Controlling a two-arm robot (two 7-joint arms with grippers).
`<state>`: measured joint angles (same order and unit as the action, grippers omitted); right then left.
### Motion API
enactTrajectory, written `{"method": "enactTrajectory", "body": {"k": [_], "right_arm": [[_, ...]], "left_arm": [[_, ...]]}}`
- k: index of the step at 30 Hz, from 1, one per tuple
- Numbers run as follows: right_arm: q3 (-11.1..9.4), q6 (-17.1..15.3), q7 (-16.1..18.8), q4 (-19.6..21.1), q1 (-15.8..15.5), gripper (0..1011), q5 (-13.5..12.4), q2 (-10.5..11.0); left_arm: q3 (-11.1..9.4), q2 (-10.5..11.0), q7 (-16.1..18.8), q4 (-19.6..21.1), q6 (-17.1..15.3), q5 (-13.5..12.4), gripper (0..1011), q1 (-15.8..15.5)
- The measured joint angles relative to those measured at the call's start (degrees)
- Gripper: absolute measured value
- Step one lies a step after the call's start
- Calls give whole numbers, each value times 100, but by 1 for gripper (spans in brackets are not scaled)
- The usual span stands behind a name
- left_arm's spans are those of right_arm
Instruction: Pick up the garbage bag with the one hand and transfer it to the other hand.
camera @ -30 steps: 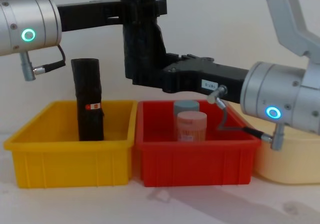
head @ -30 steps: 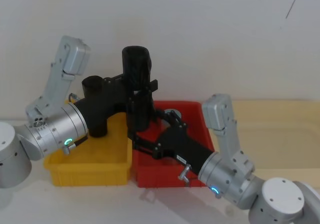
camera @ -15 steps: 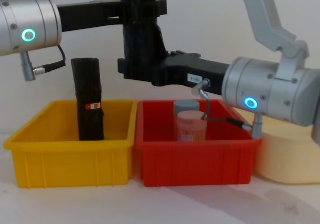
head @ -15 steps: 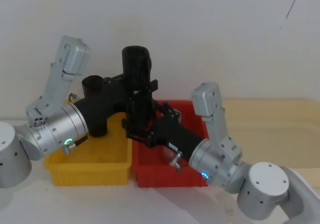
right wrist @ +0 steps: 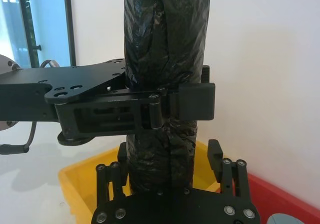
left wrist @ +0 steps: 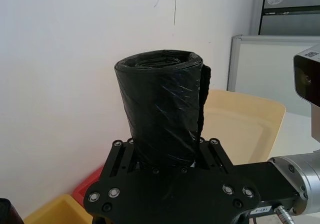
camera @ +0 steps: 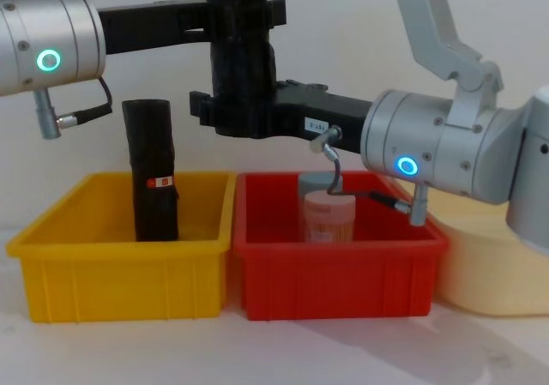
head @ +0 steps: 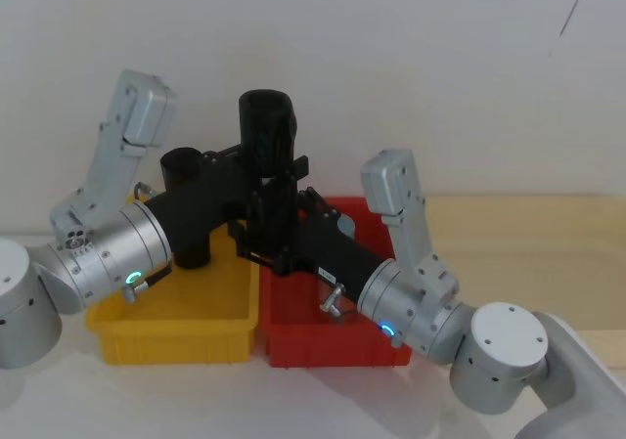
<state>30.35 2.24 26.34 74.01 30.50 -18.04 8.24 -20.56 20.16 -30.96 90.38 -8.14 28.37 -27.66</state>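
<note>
While the bag [camera: 243, 68] is held upright over the yellow bin [camera: 120, 278] and red bin [camera: 334, 273], clamped high by the left gripper [camera: 245, 12] to leave its lower part free, the right gripper [camera: 237, 116] is placed astride there, jaws unclosed.

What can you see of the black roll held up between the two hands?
The black roll of plastic garbage bags is a glossy, crinkled cylinder, with wound layers visible at its top end. Its visible surface is plain black. It stands upright in the air above the yellow plastic bin and the red plastic bin. The left hand clamps its upper part. The right hand has its fingers flanking the lower part, with a gap on one side.
</note>
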Motion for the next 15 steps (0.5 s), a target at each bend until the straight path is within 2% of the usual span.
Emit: {"method": "enactTrajectory", "body": {"k": [5,7,8,14,15], "right_arm": [[5,13,13,-51,41,875,0,-29],[8,20,20,-72,56,815,0,-40],[9,25,22,-85,65,752,0,-46],[12,31,28,-116,87,602,1,-62],[13,32,28,-124,91,549,1,-67]], "left_arm": [[0,0,1,0,0,0,443,0],[0,0,1,0,0,0,443,0],[0,0,1,0,0,0,443,0],[0,0,1,0,0,0,443,0],[0,-1,1,0,0,0,443,0]]}}
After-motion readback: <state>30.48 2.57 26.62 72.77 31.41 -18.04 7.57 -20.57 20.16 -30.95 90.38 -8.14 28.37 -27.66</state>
